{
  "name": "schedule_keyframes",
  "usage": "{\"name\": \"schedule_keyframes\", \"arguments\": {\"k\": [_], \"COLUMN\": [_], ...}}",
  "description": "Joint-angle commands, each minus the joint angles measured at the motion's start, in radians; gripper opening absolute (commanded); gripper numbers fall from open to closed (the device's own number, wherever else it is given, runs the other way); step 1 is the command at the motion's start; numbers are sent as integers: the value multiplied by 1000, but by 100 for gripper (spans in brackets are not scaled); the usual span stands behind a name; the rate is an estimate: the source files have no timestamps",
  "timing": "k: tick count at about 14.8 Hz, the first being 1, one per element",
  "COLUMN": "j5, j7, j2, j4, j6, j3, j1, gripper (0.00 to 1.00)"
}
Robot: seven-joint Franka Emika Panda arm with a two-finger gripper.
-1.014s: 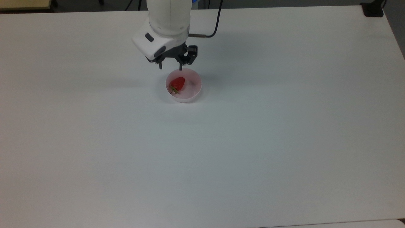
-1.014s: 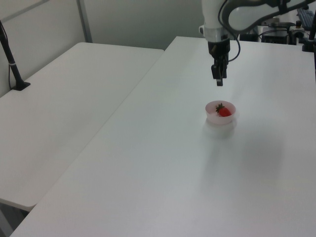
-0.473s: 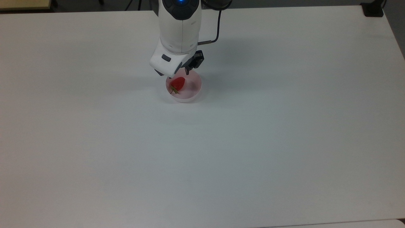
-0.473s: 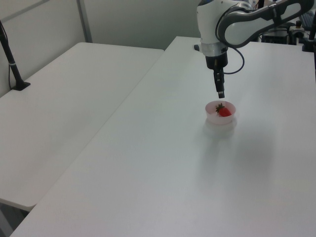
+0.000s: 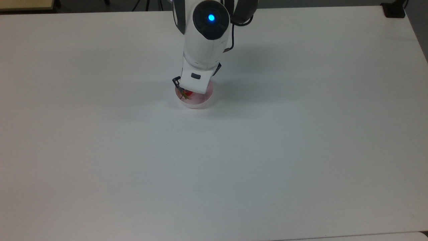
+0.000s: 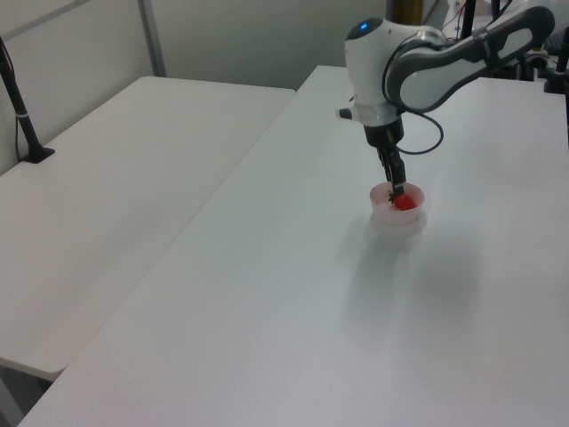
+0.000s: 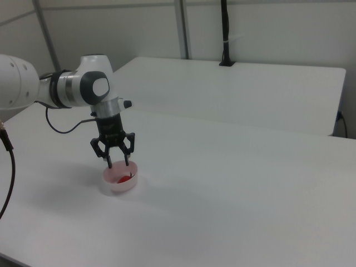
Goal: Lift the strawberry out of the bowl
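One arm reaches down over the white worktop point(image 7: 233, 183) in the upper middle of the top view, its claw point(image 7: 118, 164) lowered to the rim of the pink bowl point(image 7: 119, 185). Both fingers point(image 7: 110, 163) stand apart, holding nothing, in the right view's lower left. Inside the bowl lies the strawberry point(image 6: 405, 203), red with its green stem toward the left view's left, just beneath the fingertips.

Bare table point(image 7: 233, 183) all round the bowl point(image 7: 118, 184); its low wall hems the fingers point(image 7: 127, 162).
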Motion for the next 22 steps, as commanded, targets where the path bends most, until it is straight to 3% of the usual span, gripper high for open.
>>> {"name": "schedule_keyframes", "arguments": {"k": [1,6,19,22], "j5": [-43,-74,-132,-130], "j7": [-115,-248,-261,-249], "j2": [9,20,32,40], "j4": [-21,-41,-90,-90], "j6": [45,79,122,122], "j3": [-6,-6,-6,-6], "j1": [10,8,22,22], "gripper": [58,58,58,45]}}
